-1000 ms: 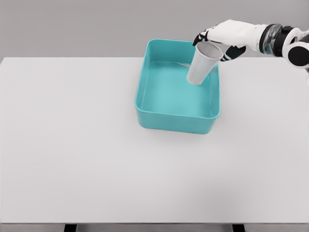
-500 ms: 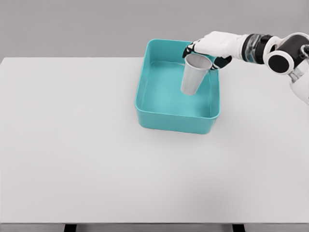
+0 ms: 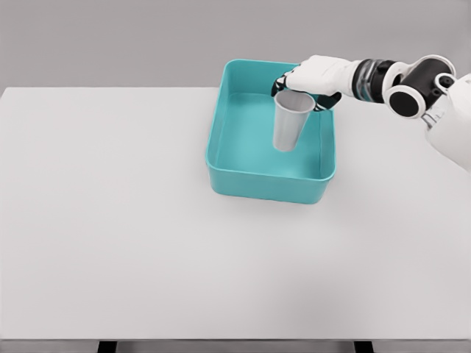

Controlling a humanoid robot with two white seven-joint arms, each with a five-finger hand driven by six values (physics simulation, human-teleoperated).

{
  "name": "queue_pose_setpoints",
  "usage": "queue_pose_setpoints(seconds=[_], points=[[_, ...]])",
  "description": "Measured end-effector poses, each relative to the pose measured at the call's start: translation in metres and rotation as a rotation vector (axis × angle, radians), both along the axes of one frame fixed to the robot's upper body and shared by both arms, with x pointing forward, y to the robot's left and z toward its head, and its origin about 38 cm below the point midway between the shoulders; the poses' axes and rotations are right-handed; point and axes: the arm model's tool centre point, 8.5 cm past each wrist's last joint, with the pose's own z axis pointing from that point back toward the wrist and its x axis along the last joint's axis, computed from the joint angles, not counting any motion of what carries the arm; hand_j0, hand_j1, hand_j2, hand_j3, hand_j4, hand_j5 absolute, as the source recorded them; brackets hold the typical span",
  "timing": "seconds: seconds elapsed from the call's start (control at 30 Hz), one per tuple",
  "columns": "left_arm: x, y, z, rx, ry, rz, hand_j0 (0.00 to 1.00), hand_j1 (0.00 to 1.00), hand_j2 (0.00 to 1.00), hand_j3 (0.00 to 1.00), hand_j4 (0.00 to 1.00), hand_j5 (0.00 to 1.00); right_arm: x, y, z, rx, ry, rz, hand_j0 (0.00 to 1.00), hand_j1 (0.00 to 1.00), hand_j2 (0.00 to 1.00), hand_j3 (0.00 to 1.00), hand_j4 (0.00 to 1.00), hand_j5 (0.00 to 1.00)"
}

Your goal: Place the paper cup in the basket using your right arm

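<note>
A white paper cup (image 3: 291, 122) hangs nearly upright over the inside of the teal basket (image 3: 221, 140), its base low between the walls. My right hand (image 3: 302, 87) reaches in from the right and is shut on the cup's rim, with dark fingertips wrapped around the top. The cup sits toward the basket's back right part. Whether its base touches the basket floor cannot be told. My left arm does not show.
The basket stands on a wide white table (image 3: 110, 220) against a grey wall. My right forearm (image 3: 390, 79) stretches over the table's back right edge, above the basket's right wall.
My right hand has carried the cup leftward and lower into the basket, and the cup has gone from tilted to nearly upright.
</note>
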Motion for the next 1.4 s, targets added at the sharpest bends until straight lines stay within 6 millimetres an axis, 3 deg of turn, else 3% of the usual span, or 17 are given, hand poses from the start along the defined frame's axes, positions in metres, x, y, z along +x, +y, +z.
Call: queue_pose_setpoints(seconds=[1.4], points=[[0.0,0.0,0.0,0.0,0.0,0.0,1.0,1.0,1.0,1.0,1.0,1.0,0.007,0.004,-0.014,-0.066,-0.008,-0.012,0.75,0.75,0.75,0.75,0.75,0.75]])
